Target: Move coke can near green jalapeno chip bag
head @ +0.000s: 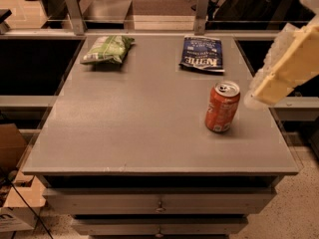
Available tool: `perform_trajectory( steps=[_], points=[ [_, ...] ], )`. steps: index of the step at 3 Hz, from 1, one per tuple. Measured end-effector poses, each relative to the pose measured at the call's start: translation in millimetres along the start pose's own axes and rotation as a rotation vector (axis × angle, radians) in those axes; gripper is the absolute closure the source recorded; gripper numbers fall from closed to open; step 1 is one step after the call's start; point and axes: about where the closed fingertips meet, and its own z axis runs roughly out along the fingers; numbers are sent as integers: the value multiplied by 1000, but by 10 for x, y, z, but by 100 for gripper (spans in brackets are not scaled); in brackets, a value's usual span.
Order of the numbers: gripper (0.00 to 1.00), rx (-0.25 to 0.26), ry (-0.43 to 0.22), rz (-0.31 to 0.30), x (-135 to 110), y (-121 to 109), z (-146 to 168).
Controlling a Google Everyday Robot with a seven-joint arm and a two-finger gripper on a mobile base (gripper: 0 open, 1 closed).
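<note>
Grey counter (139, 118) with drawers (159, 203) under its front edge fills the camera view. Two metal posts (74, 11) stand behind its far edge, and a cardboard box (12, 198) sits on the floor by the front left corner. The coke can (222, 107) stands upright near the right edge, about halfway between the front and the far edge. The green jalapeno chip bag (107, 49) lies near the far left corner, well apart from the can. A dark blue bag (202, 54) lies flat at the far edge, right of the middle. The gripper (264, 91), cream coloured and tilted, hangs above the right edge, with its low tip well above the can's top. Whether it is spread or pressed together, I cannot tell.
</note>
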Motion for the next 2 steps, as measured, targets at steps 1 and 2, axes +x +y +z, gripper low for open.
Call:
perform_trajectory(
  steps=[1, 2],
  points=[
    [0, -36, -41, 22, -38, 36, 100],
    [0, -91, -120, 79, 52, 24, 378]
  ],
)
